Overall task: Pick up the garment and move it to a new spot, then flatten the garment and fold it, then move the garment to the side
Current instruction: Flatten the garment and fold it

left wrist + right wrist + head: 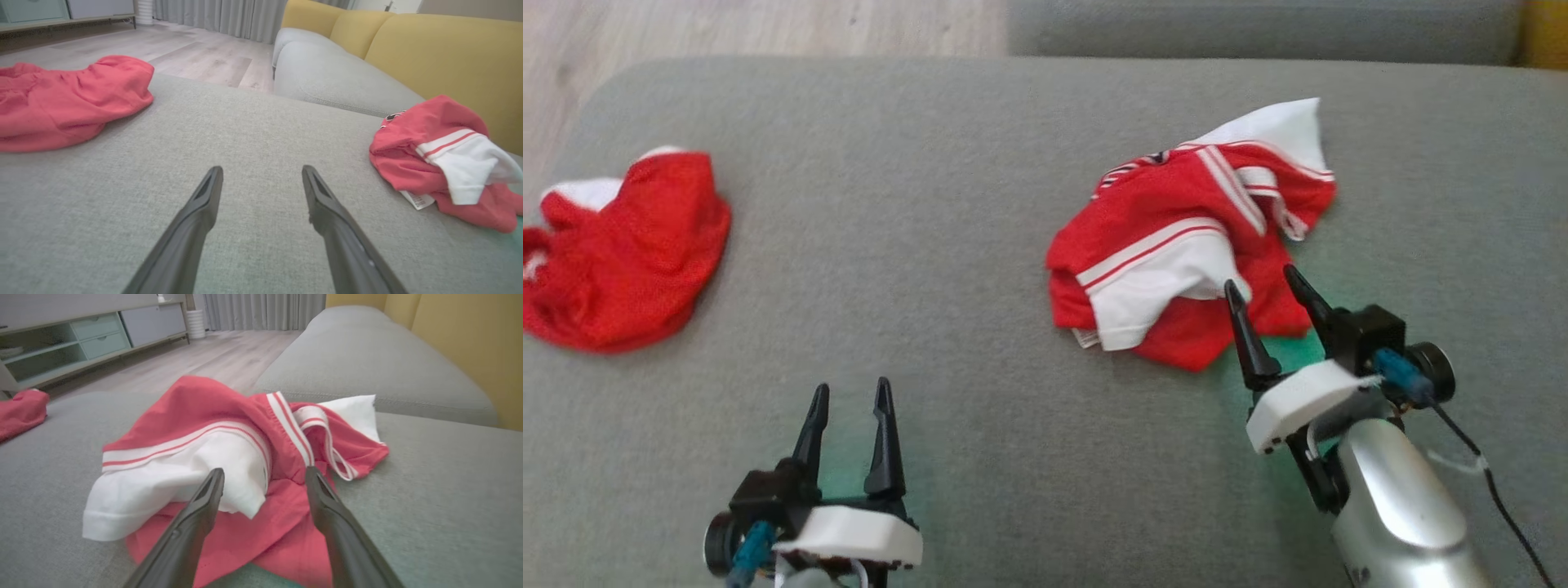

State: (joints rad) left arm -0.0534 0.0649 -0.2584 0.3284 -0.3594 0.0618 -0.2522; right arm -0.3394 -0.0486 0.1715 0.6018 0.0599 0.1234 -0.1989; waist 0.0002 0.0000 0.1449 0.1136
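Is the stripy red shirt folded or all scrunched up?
Scrunched up: the garment lies in a rumpled heap, with uneven layers flopped over each other.

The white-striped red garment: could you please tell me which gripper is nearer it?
Right. The right gripper hovers over the garment; the left gripper is well apart, leftward.

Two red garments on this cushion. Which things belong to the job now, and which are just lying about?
Job, likely: striped red-and-white garment, with the open right gripper at its near edge; open left gripper, apart from it; grey cushion.
Lying about: plain red garment at far left; yellow sofa back; low cabinet.
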